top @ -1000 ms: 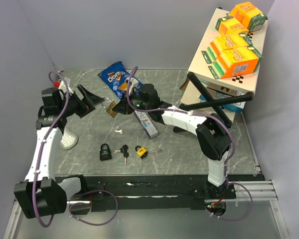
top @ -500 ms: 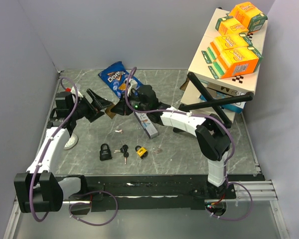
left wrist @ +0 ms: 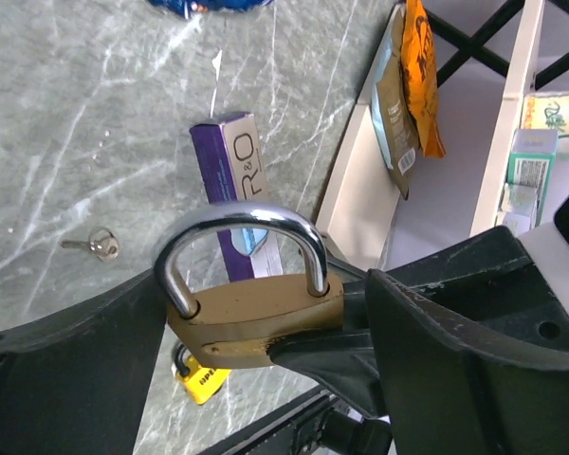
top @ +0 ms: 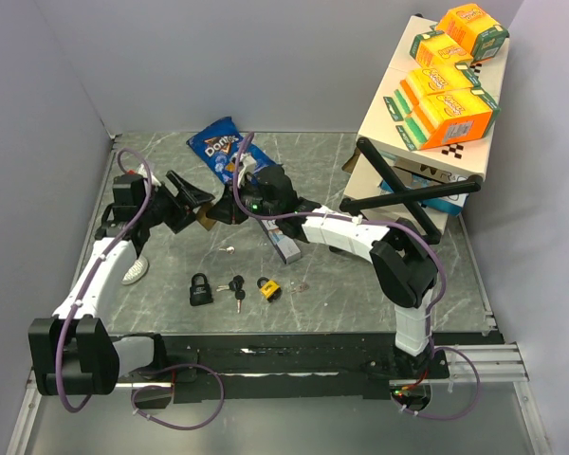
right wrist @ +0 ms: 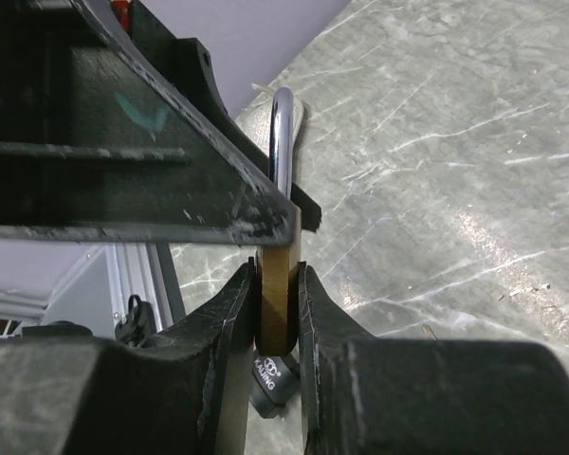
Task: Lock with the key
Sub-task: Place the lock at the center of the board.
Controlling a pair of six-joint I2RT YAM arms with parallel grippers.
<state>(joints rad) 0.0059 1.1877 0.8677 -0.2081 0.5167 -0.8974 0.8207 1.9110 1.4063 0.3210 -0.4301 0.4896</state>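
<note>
My right gripper (top: 224, 210) is shut on a brass padlock (top: 207, 217) with a closed silver shackle and holds it above the table at the back left. In the right wrist view the two fingers (right wrist: 235, 313) pinch the brass body (right wrist: 279, 270) flat. My left gripper (top: 191, 196) is open, and its fingers straddle the padlock (left wrist: 251, 318) from the left. A small silver key (top: 228, 249) lies on the table below them, also in the left wrist view (left wrist: 100, 246). No key is in the padlock that I can see.
A black padlock (top: 200, 287), black-headed keys (top: 235, 284) and a yellow padlock (top: 268, 288) lie near the front. A purple box (top: 283, 239) lies under the right arm. A Doritos bag (top: 218, 143) is at the back. A shelf (top: 427, 161) with orange boxes stands at the right.
My left gripper has moved right towards the held padlock and now straddles it. My right gripper has shifted slightly left with the padlock.
</note>
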